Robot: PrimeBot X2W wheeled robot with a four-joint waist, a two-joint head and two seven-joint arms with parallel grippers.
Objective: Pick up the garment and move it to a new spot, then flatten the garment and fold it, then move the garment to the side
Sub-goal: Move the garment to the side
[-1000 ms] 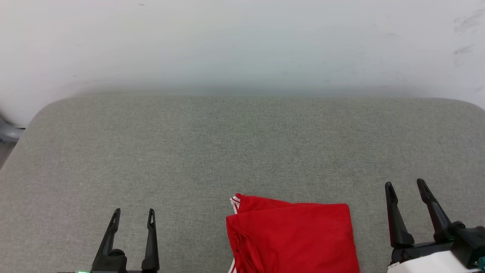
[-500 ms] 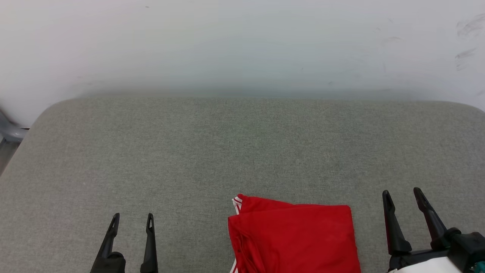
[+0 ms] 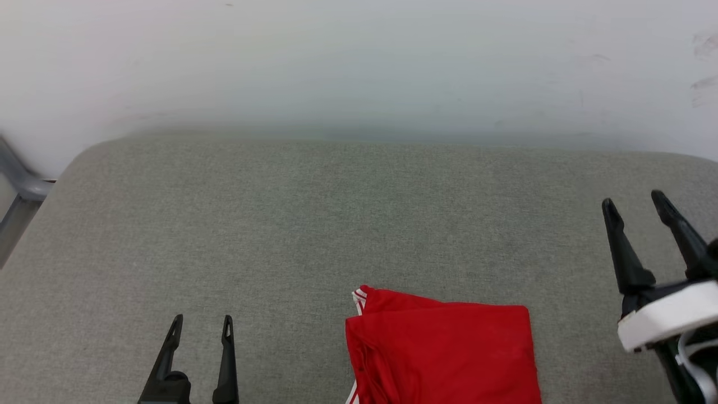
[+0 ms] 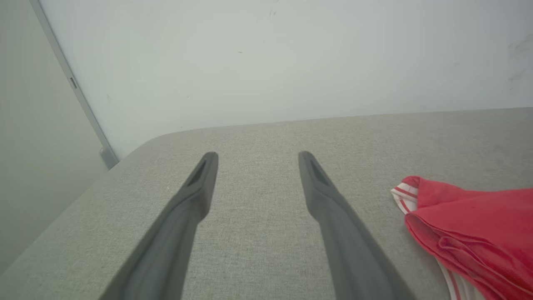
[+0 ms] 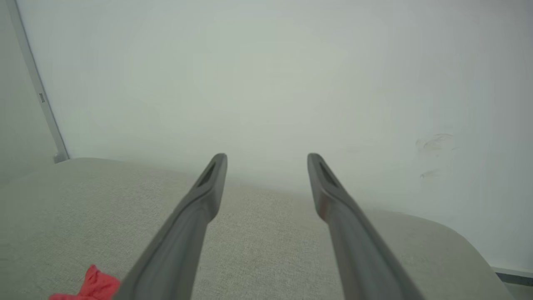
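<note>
Head view: you have the garment (image 3: 443,353) folded, plain red side up, striped trim at its left corner. It lies on the grey surface (image 3: 336,224) at the near edge, right of centre. Your left jaws, lower left, are wide and empty, apart from it. Your right jaws, far right, are also wide and empty.
Left wrist view: garment (image 4: 474,225) lies right of the wide jaws, untouched.
Right wrist view: jaws wide; a red tip of the garment (image 5: 93,285) at lower left.
</note>
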